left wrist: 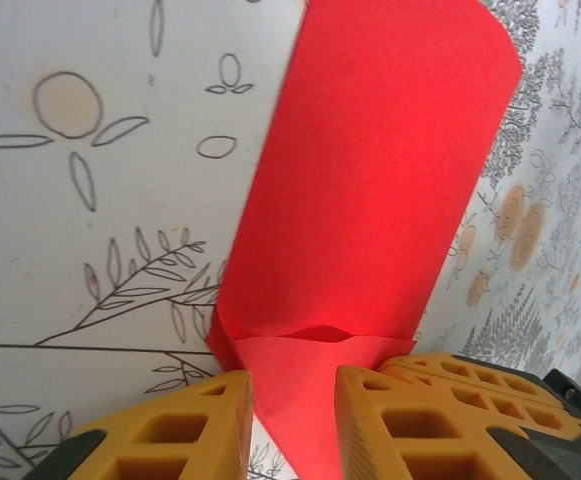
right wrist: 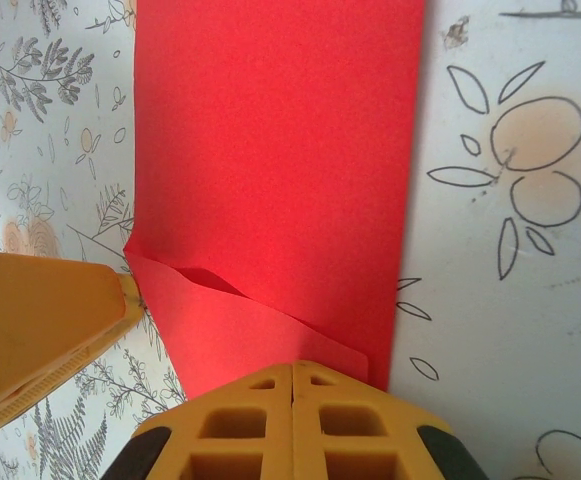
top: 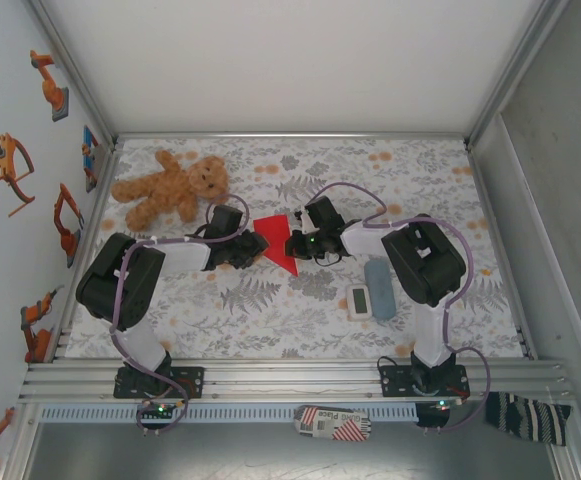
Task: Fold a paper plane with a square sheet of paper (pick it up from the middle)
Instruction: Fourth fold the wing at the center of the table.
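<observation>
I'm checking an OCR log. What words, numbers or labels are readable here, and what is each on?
"Place", after a short word too blurred to be sure of: on the striped packet below the rail.
Display of the timer: too small to read.
The paper: no print.

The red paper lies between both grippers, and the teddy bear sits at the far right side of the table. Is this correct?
Not quite. The top external view shows the teddy bear at the far left side of the table. The red paper does lie between the left gripper and the right gripper.
</observation>
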Controlling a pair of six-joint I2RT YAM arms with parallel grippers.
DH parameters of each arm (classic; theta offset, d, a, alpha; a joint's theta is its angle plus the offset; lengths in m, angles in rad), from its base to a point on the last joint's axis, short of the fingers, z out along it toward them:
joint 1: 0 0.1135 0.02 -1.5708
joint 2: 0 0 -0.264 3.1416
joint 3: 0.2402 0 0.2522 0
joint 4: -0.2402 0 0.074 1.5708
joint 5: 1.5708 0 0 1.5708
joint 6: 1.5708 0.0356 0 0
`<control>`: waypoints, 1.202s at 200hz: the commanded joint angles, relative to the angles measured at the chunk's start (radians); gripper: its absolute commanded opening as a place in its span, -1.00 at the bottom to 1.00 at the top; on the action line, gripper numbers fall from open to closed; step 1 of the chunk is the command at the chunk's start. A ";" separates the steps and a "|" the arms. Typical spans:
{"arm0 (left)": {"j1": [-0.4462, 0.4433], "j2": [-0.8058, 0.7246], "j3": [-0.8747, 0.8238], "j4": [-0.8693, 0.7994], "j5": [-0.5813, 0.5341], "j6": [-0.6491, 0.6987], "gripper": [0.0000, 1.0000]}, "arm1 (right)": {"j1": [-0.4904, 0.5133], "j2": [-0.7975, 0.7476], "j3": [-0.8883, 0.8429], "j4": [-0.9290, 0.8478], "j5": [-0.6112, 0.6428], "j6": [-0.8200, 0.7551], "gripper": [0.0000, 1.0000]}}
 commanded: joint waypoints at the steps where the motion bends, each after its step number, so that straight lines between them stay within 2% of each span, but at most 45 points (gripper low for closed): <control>1: -0.001 -0.020 0.005 -0.056 -0.037 -0.007 -0.40 | -0.008 0.042 -0.002 -0.040 0.037 0.008 -0.90; 33: -0.001 -0.013 0.000 -0.028 -0.018 -0.014 -0.39 | -0.008 0.044 -0.005 -0.037 0.036 0.010 -0.90; 56: -0.001 0.010 0.007 0.034 0.024 -0.020 -0.45 | -0.008 0.046 -0.004 -0.036 0.035 0.009 -0.90; 125: -0.002 0.020 0.015 0.037 0.044 -0.012 -0.45 | -0.010 0.045 -0.006 -0.032 0.034 0.009 -0.90; 171: 0.000 0.019 0.005 0.131 0.095 0.022 -0.48 | -0.020 0.035 -0.016 -0.008 0.019 0.012 -0.90; 205: -0.002 0.020 -0.005 0.140 0.075 0.049 -0.55 | -0.030 -0.008 -0.036 0.040 -0.009 0.010 -0.87; 240: -0.002 0.039 -0.003 0.152 0.072 0.071 -0.66 | -0.039 -0.088 -0.063 0.096 -0.030 0.018 -0.77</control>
